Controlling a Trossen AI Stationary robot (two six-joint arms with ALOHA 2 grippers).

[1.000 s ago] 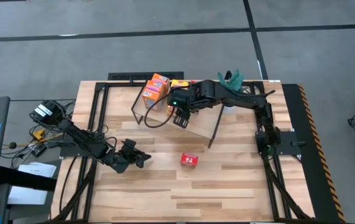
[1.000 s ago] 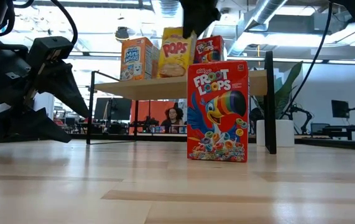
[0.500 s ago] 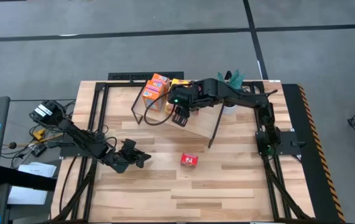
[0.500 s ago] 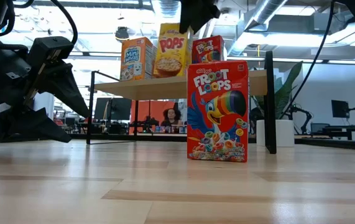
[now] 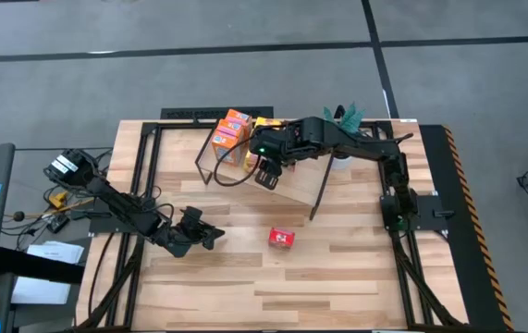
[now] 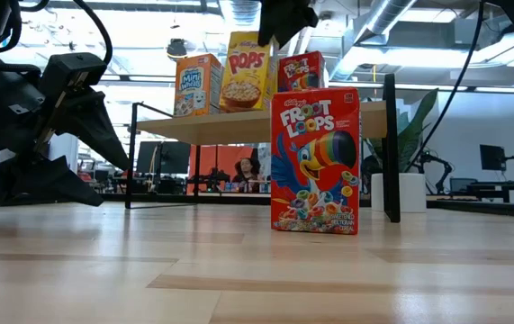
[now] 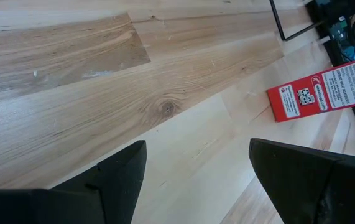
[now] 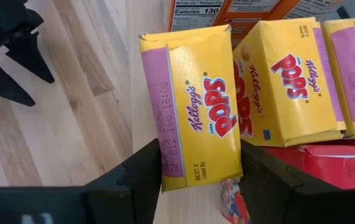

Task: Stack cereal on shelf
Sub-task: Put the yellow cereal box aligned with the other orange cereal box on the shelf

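The shelf (image 5: 296, 188) (image 6: 229, 126) stands at the table's far middle. It carries an orange Mini-Wheats box (image 6: 198, 85), a red Froot Loops box (image 6: 302, 70) and more yellow Pops boxes (image 8: 289, 74). My right gripper (image 5: 265, 174) (image 8: 200, 158) is over the shelf, shut on a yellow Pops box (image 6: 245, 70) (image 8: 193, 99). Another red Froot Loops box (image 5: 282, 238) (image 6: 315, 162) (image 7: 326, 93) stands upright on the table. My left gripper (image 5: 210, 236) (image 7: 196, 180) waits open, low at the table's left, holding nothing. My right gripper pinches the yellow Pops box between its two fingers, one on each opposite side of its upper end (image 8: 189, 174). The fingers come from above, slanting down. The box stands about upright beside the Mini-Wheats box. I cannot tell whether its lower end touches the shelf board.
A potted plant (image 5: 345, 118) (image 6: 401, 171) stands behind the shelf's right end. A black shelf leg (image 6: 390, 148) rises right of the standing Froot Loops box. Cables and gear (image 5: 65, 171) lie off the table's left edge. A person (image 6: 252, 169) sits in the room beyond.
My right gripper has carried the yellow Pops box a little toward the Mini-Wheats box. The box has come from a slight tilt to nearly upright. My left gripper has kept still.
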